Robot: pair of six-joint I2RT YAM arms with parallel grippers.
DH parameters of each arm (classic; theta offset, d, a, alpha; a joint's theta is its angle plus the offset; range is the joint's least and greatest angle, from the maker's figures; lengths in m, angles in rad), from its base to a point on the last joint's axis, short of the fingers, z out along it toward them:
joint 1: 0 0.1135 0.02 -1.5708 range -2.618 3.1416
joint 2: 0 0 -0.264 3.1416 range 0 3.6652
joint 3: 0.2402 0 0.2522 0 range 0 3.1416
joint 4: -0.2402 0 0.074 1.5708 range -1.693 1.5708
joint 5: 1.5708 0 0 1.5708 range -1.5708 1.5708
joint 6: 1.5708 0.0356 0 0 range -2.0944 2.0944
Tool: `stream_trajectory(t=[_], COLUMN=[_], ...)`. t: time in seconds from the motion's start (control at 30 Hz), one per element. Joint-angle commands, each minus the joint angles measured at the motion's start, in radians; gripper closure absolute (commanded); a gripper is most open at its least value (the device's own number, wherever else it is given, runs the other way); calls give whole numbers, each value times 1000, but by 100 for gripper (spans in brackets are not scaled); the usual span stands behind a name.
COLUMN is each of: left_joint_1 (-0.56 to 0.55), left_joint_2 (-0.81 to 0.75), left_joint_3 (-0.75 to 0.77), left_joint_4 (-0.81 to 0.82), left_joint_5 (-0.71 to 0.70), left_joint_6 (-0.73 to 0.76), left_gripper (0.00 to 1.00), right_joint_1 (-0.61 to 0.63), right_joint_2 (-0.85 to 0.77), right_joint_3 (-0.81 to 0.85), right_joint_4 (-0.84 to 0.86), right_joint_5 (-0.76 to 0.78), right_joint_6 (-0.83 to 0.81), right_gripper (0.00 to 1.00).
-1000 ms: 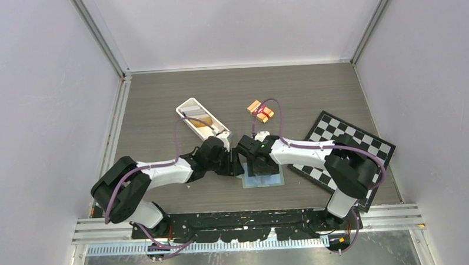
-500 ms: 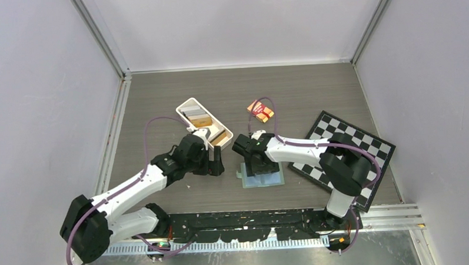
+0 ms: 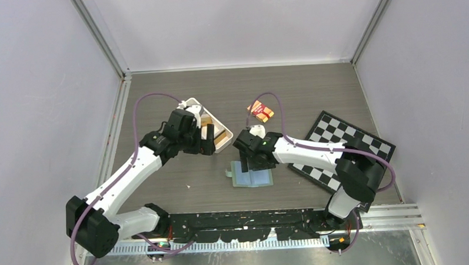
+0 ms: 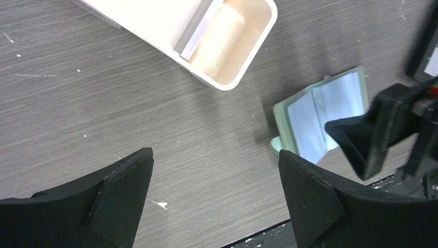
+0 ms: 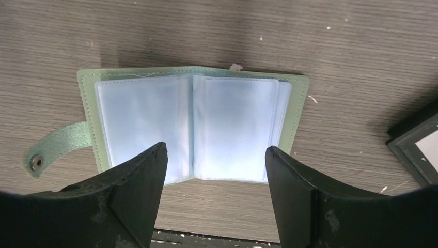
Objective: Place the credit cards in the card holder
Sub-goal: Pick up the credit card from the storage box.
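Bright, even light (soft shadows); card holder (image 5: 232,124) pockets glare.

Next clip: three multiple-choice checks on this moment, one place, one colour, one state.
1. The card holder lies: A on the chessboard; B in the white tray; C on the table.
2. Its inner pockets are: A red; B pale blue; C black.
3. The left gripper is: A open and empty; B shut, empty; C shut on the card holder.
Answers: 1 C, wood grain surrounds it; 2 B, plain in the right wrist view; 3 A, its jaws stand wide apart with only table between.
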Motion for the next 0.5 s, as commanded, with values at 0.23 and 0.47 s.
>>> stream_trajectory(t=[0.23, 0.47], left_joint_1=[40, 70], left_joint_2=[101, 151], left_joint_3=[149, 198], left_joint_4=[-97, -85], left_joint_5=[26, -21], left_joint_6=[157, 255], left_gripper=[6, 6], right_joint_1=[-1, -8], right_joint_2=[-46, -65], right_joint_3=[7, -9], right_joint_4=[65, 115], right_joint_5=[33, 0], right_joint_6=[-23, -28], right_gripper=[26, 25])
